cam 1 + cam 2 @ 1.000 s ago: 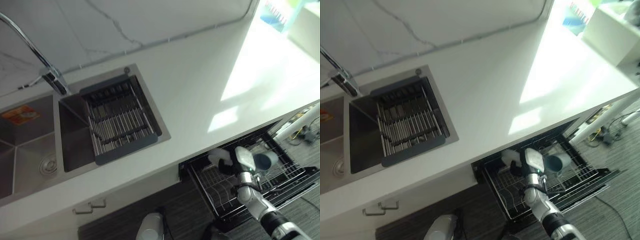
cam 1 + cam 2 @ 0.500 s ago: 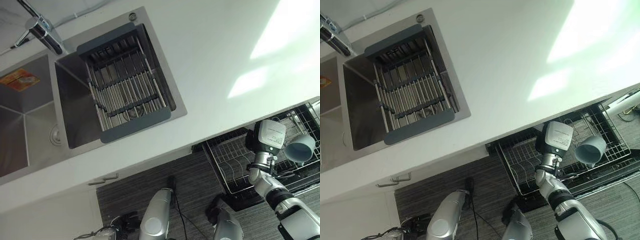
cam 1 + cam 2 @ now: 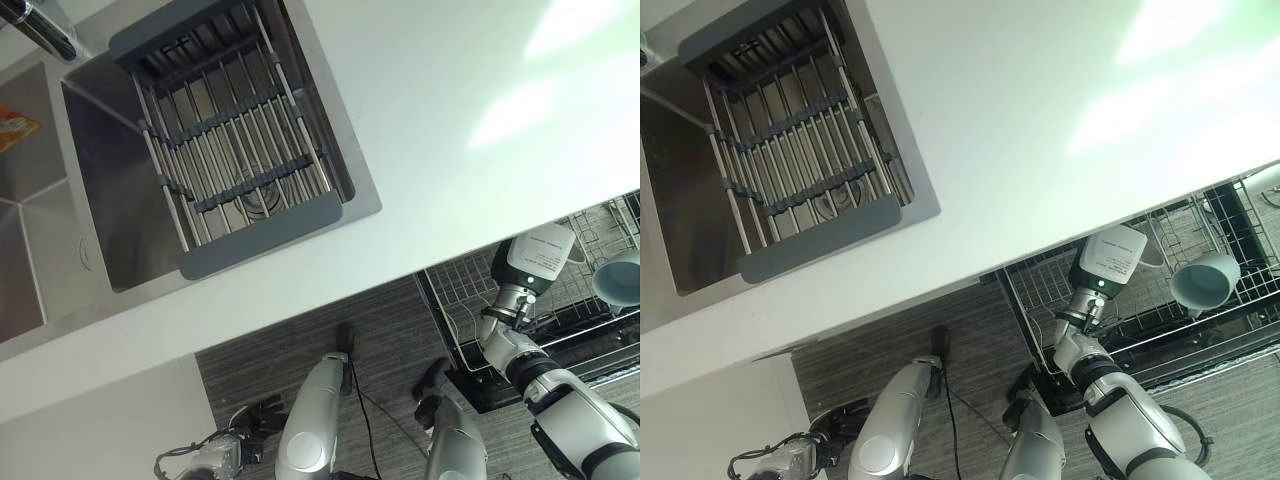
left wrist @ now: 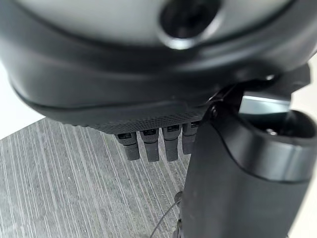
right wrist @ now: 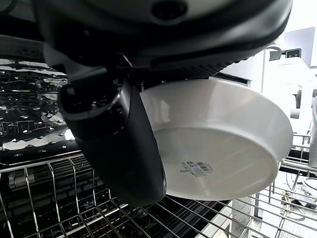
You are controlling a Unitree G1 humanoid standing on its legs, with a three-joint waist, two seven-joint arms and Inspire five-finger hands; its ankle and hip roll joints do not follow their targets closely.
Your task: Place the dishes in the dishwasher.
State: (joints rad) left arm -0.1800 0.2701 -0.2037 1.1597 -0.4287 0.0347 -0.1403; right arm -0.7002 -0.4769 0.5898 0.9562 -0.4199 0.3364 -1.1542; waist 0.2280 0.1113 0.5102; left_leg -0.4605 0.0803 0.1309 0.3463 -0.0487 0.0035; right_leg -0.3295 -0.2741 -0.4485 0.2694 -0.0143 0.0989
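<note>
Both eye views look steeply down on the counter [image 3: 420, 150] and sink [image 3: 110, 230], while wrist views sit seemingly very close past each hand's fingers [image 4: 148, 146].

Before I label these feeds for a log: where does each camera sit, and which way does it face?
Left eye, right eye: on the head, looking down at the countertop, sink rack and dishwasher rack; both arms show.
Left wrist: along the left hand, toward striped floor.
Right wrist: along the right hand, which holds a white bowl.
Eye and right wrist views share the dishwasher rack.
</note>
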